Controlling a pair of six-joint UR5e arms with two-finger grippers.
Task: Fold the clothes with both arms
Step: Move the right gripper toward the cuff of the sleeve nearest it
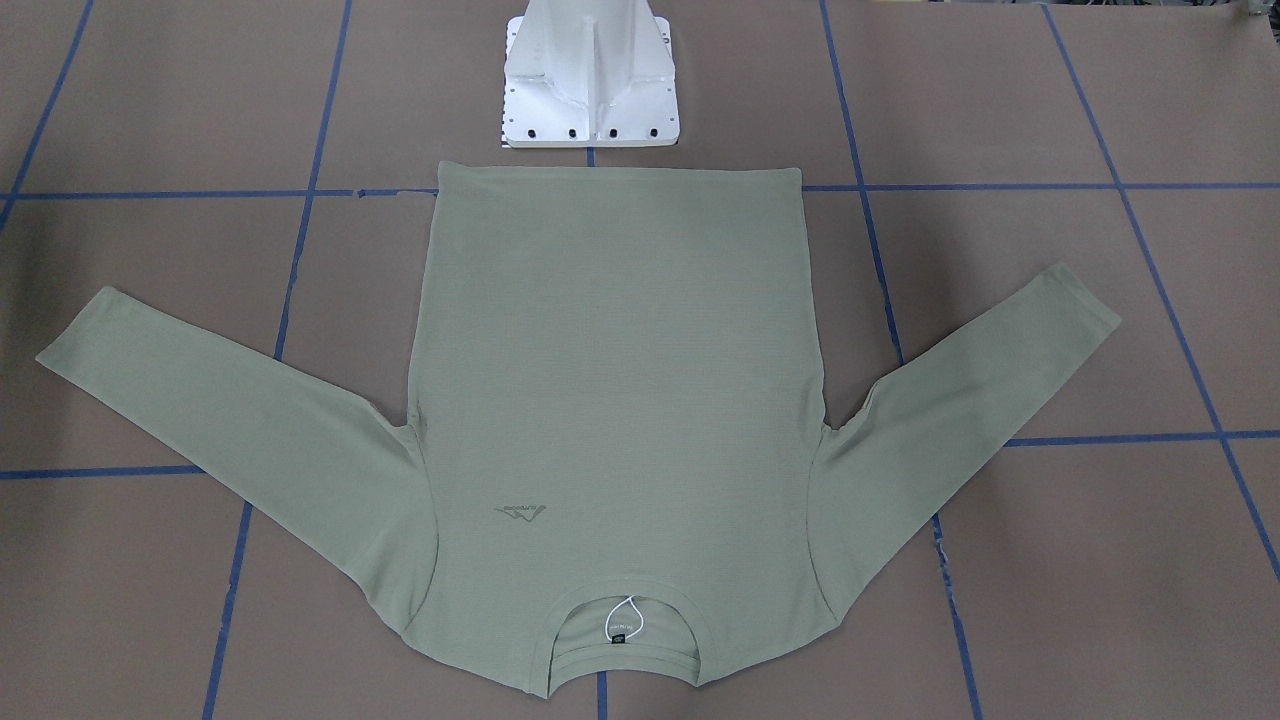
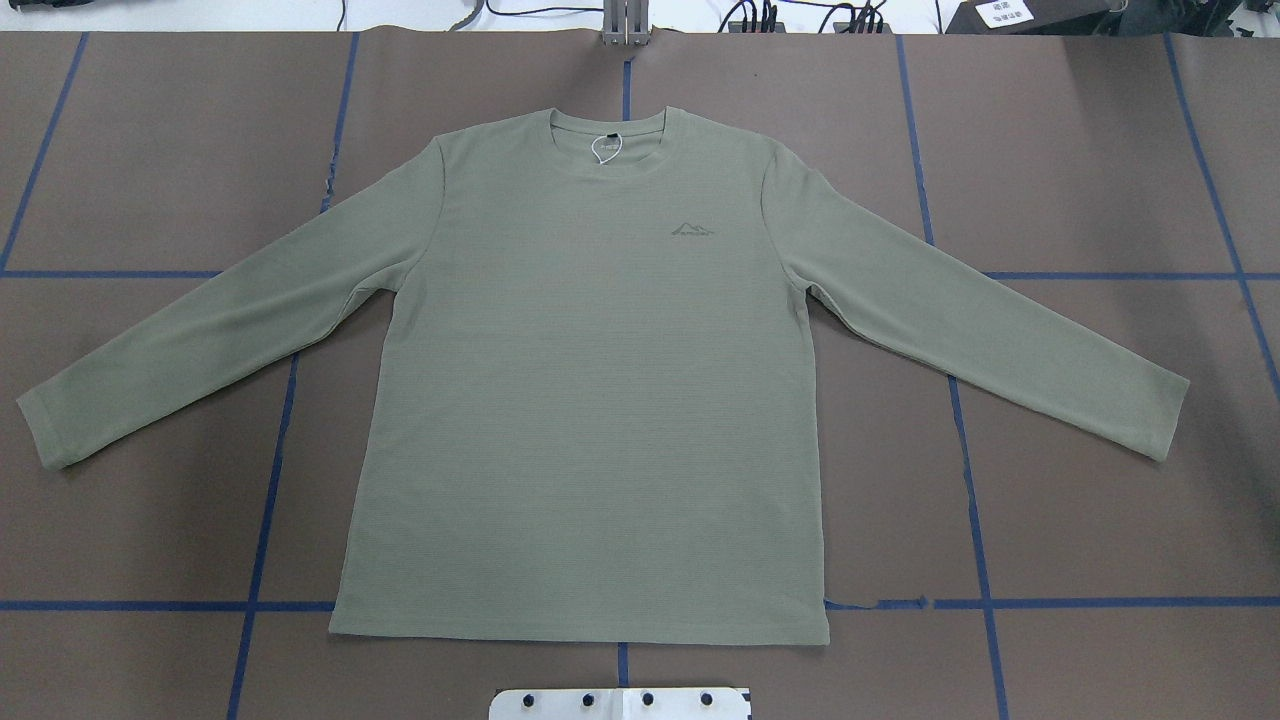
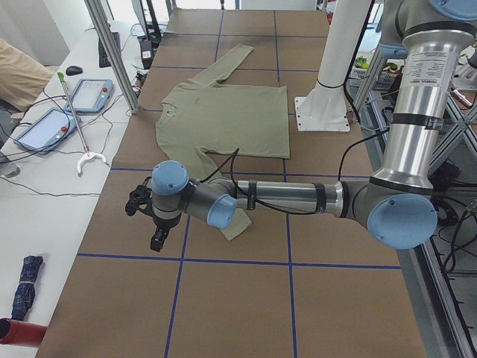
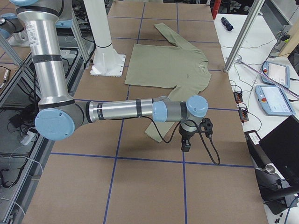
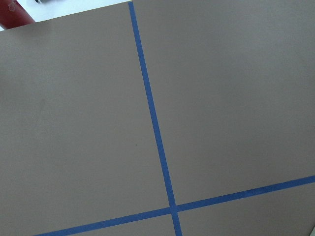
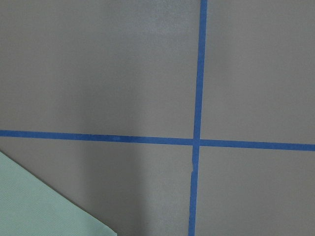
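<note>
Front view: we look steeply down from across the table (image 1: 150, 100), facing the white pedestal (image 1: 590, 90) at top. Overhead: from behind, looking forward; both share the whole shirt (image 1: 620, 350), flipped end for end. Side views look along the table from each end, left arm (image 3: 298, 198) or right arm (image 4: 121, 109) near and large. Wrist views sit close over blue tape (image 5: 155, 118); the right one shows us a sleeve corner (image 6: 39, 206).

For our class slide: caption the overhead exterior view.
Sage-green long-sleeved knit shirt spread flat, unfolded, on a brown table.
</note>
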